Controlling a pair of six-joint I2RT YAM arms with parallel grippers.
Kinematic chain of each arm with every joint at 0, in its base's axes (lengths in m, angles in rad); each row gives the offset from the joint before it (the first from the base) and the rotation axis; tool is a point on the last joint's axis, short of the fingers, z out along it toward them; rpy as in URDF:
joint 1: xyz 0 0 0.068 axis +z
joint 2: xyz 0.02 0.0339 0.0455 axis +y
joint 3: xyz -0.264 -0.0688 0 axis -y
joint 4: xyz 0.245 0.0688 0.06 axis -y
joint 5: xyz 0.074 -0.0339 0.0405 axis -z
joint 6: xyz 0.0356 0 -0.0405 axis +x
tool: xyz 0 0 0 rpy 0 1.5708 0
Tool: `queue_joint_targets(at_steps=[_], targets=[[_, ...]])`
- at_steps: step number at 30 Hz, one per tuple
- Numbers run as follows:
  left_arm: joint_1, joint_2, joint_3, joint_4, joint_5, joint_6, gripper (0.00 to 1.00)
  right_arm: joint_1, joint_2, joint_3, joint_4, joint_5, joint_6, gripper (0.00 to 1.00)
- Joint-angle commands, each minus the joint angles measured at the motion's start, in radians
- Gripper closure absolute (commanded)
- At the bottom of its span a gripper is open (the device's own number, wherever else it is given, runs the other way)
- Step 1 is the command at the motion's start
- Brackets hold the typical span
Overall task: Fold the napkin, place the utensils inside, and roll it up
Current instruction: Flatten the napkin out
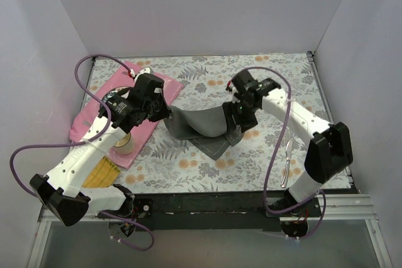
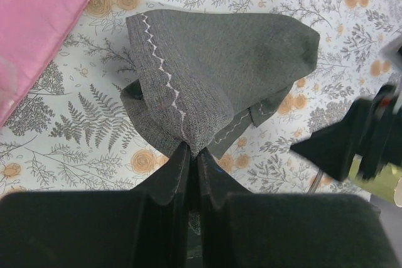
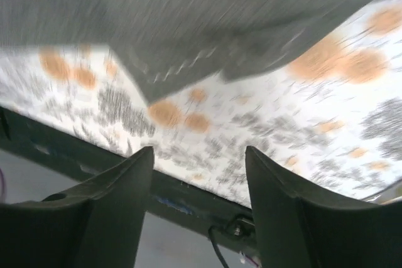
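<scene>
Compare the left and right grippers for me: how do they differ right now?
The left gripper is shut, pinching a bunched edge of the napkin; the right gripper is open, holding nothing. The left gripper is at the napkin's end nearer the pink placemat, the right gripper at the opposite end. Both are at the napkin.

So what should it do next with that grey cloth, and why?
Probably the right fingers should close on the napkin's loose edge while the left fingers keep their hold. The cloth hangs bunched and half lifted, and the right fingers stand open, holding nothing, so only the left arm controls the fold.
</scene>
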Motion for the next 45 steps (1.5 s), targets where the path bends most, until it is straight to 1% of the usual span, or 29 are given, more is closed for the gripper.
queue_joint_targets(at_steps=[1, 2, 4, 5, 8, 9, 13, 16, 17, 20, 25, 28, 33, 35, 37, 38, 39, 41, 42, 43, 45], targets=[[0.004, -0.024, -0.028, 0.016, -0.024, -0.026, 1.00, 0.210, -0.174, -0.228, 0.096, 0.117, 0.153, 0.36], [0.004, -0.019, -0.030, 0.013, -0.024, -0.030, 1.00, 0.247, -0.194, -0.309, 0.165, 0.139, 0.166, 0.39], [0.004, -0.008, -0.030, -0.005, -0.028, -0.042, 1.00, 0.332, -0.219, -0.357, 0.219, 0.179, 0.193, 0.43], [0.004, -0.002, -0.025, -0.013, -0.029, -0.042, 1.00, 0.350, -0.219, -0.384, 0.262, 0.226, 0.215, 0.44], [0.004, 0.018, -0.012, -0.033, -0.032, -0.048, 1.00, 0.401, -0.187, -0.406, 0.334, 0.237, 0.225, 0.44], [0.004, 0.024, -0.009, -0.031, -0.029, -0.048, 1.00, 0.413, -0.152, -0.395, 0.362, 0.240, 0.224, 0.44], [0.004, 0.028, 0.005, -0.030, -0.026, -0.040, 1.00, 0.485, -0.043, -0.308, 0.353, 0.291, 0.204, 0.42], [0.003, 0.024, 0.005, -0.034, -0.026, -0.045, 1.00, 0.508, 0.025, -0.262, 0.336, 0.306, 0.206, 0.39], [0.004, 0.022, 0.004, -0.036, -0.026, -0.046, 1.00, 0.513, 0.034, -0.260, 0.334, 0.312, 0.207, 0.37], [0.004, 0.012, -0.005, -0.036, -0.029, -0.048, 1.00, 0.527, 0.052, -0.277, 0.348, 0.320, 0.209, 0.35], [0.004, 0.007, -0.010, -0.045, -0.041, -0.045, 1.00, 0.532, 0.077, -0.297, 0.348, 0.343, 0.212, 0.37], [0.006, 0.006, -0.012, -0.047, -0.044, -0.042, 1.00, 0.536, 0.088, -0.317, 0.354, 0.369, 0.212, 0.41], [0.007, 0.004, -0.016, -0.048, -0.046, -0.042, 1.00, 0.542, 0.099, -0.355, 0.388, 0.387, 0.198, 0.48], [0.010, 0.004, -0.018, -0.048, -0.046, -0.042, 1.00, 0.541, 0.099, -0.362, 0.399, 0.409, 0.189, 0.56], [0.012, 0.007, -0.022, -0.045, -0.041, -0.042, 1.00, 0.541, 0.103, -0.357, 0.399, 0.423, 0.183, 0.59], [0.013, 0.006, -0.024, -0.043, -0.040, -0.042, 1.00, 0.542, 0.102, -0.357, 0.399, 0.426, 0.183, 0.63], [0.013, 0.009, -0.025, -0.042, -0.038, -0.042, 1.00, 0.541, 0.096, -0.357, 0.402, 0.430, 0.176, 0.64], [0.013, 0.012, -0.031, -0.036, -0.037, -0.040, 1.00, 0.539, 0.086, -0.360, 0.409, 0.453, 0.170, 0.75], [0.015, 0.015, -0.035, -0.033, -0.035, -0.040, 1.00, 0.533, 0.076, -0.362, 0.413, 0.453, 0.155, 0.77], [0.013, 0.018, -0.036, -0.025, -0.034, -0.037, 1.00, 0.527, 0.074, -0.362, 0.414, 0.456, 0.150, 0.87], [0.018, 0.025, -0.039, -0.011, -0.031, -0.036, 1.00, 0.504, 0.060, -0.362, 0.411, 0.456, 0.140, 0.99]])
